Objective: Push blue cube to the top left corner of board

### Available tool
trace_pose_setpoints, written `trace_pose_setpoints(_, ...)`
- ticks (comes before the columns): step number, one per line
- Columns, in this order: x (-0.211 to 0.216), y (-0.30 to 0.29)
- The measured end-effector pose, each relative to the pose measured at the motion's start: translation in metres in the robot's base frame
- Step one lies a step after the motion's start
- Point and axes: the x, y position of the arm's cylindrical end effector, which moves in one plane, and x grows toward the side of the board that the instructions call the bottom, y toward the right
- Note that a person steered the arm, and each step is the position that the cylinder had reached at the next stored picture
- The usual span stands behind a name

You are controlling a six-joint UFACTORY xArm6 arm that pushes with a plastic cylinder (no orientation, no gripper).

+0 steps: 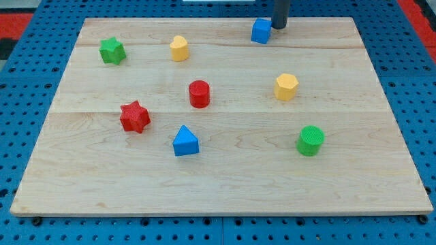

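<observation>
Blue cube [261,31] sits near the top edge of the wooden board [218,177], right of centre in the frame. It is turned a little, so one corner faces the view's bottom left; being a cube, it shows no long axis that I can make out. My tip [280,26] is just beside the cube's right side, close enough that I cannot tell whether they touch. The rod above the tip is cut off by the top of the frame, so only its lower end shows. It is a plain rod with no fingers to open or close, and it holds nothing.

Toward the upper left lie a green star [112,51] and a yellow block [179,48] with a rounded top whose exact shape is hard to read. A red cylinder [199,94] stands near the middle, a red star [135,116] to its lower left, and a blue triangle block [185,141] below them. On the right are a yellow hexagon block [286,87] and, lower, a green cylinder [310,140].
</observation>
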Motion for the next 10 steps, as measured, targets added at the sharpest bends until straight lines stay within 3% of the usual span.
trace_pose_setpoints(2,0.015,0.000)
trace_pose_setpoints(5,0.046,-0.112)
trace_pose_setpoints(9,0.008,-0.214)
trace_pose_setpoints(10,0.016,-0.243)
